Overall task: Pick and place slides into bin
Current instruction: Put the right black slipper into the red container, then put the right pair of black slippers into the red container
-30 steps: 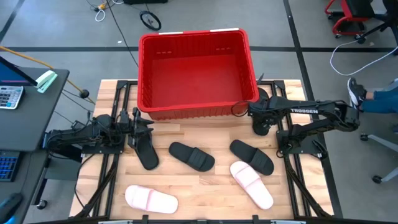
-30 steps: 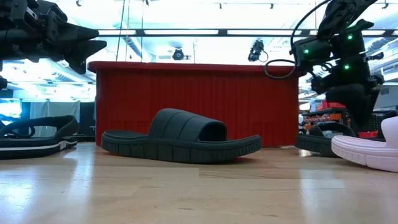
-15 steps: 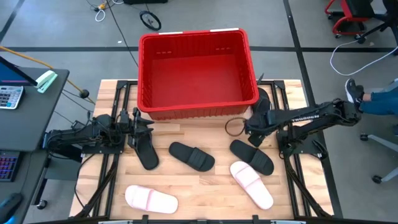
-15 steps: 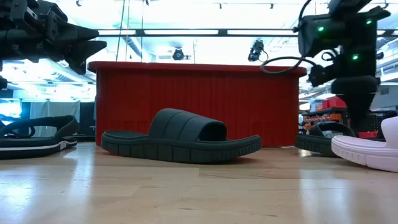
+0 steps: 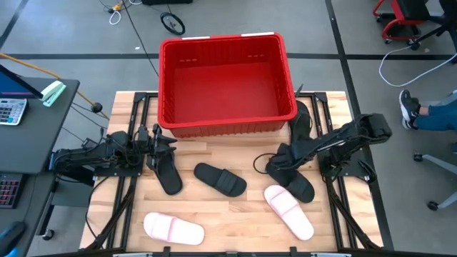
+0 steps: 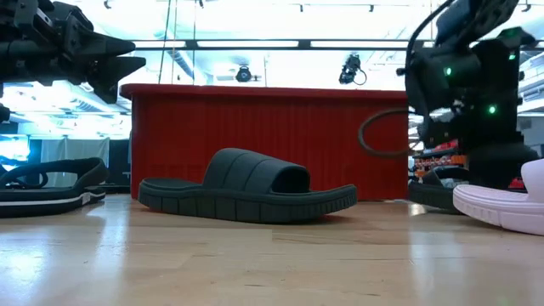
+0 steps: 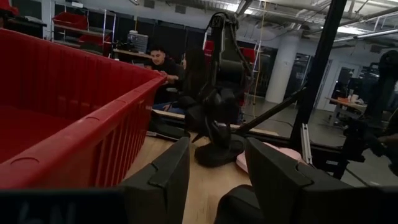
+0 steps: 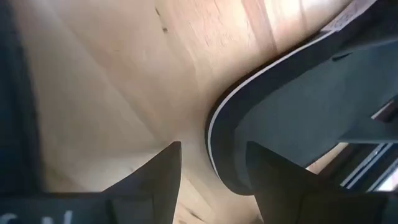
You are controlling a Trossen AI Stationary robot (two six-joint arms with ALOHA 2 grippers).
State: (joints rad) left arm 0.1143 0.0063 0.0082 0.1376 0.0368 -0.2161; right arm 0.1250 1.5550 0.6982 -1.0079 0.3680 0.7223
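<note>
Right pincer (image 5: 280,160), fingers spread, has dropped from the bin (image 5: 227,123) to a black slide (image 5: 291,180), ready to grasp.

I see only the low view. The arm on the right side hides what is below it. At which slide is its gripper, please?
Observer: From above, the right gripper is at the end of a black slide that points to the bin. It is the slide beside the bin's near right corner.
Operator: Are its fingers open?
Observer: Yes. In the right wrist view the fingers stand apart, with the slide's rounded end below them, not gripped.
Operator: Is anything in the bin?
Observer: No. The high view shows the bin empty; all six slides lie outside it.
</note>
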